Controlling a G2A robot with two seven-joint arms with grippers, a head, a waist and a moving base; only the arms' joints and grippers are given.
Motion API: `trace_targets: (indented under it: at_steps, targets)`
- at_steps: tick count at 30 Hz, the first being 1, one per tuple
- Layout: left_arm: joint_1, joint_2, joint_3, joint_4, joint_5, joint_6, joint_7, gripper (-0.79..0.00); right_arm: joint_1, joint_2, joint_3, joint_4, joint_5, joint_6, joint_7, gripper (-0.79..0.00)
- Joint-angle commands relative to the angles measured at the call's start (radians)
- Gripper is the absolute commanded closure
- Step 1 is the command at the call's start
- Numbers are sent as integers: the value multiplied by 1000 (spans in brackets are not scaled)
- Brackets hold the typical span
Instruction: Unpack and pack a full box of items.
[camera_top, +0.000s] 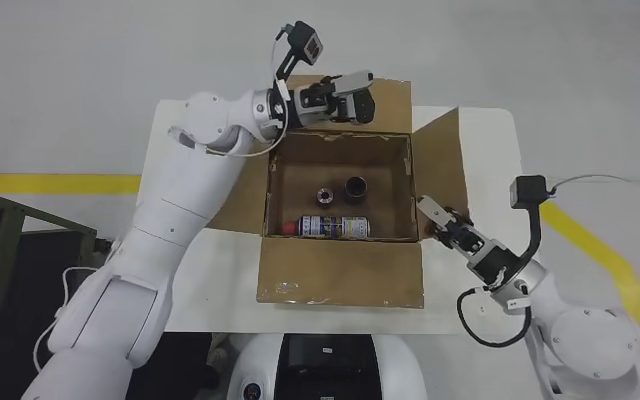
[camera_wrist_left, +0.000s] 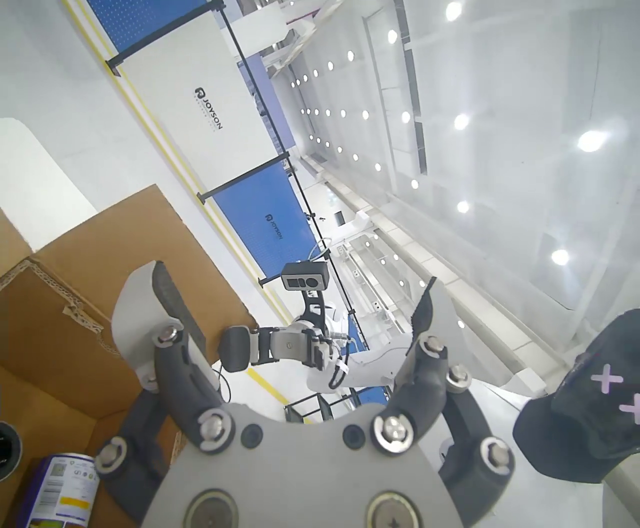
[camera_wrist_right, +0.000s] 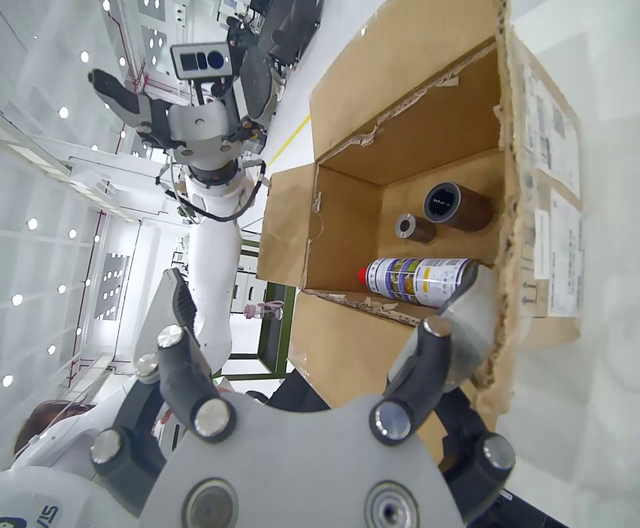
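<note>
with left gripper (camera_top: 368, 97) and right gripper (camera_top: 432, 220) both spread wide and empty, the spray can (camera_top: 336, 226) lying in the box (camera_top: 340, 275) looks light, rigid and slick, best pinched across its mid-body.

Spray can (camera_wrist_right: 420, 281) end behind right tool (camera_wrist_right: 325, 285) finger, cylinder (camera_wrist_left: 6, 450) cropped

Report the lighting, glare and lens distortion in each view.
Top view: soft, even light; the box is darker inside than on its flaps. Left wrist view: ceiling lamps flare into bright blobs, and straight lines curve. Right wrist view: wide-angle lens bends the box's edges; the spray can is well lit.
</note>
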Motion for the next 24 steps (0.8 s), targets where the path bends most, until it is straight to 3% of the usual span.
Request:
trace_targets:
  at_steps: [1,10,14,24]
  targets:
    - [25,16,-43,-38,29,18,2,-785,-13,1,6,14,-8,-20,-4,-785]
    - [171,89,-260,-238,92,176,-77,-785,-33,-4,44,140,79,-176,-75,-785]
    - [249,116,-354,-309,139,229,-58,-785,-35,-5,57,180,117,-236,-81,-785]
    - [412,162,-573,-358,101,283,-24,-785,3,-6,39,251,131,-292,-78,-785]
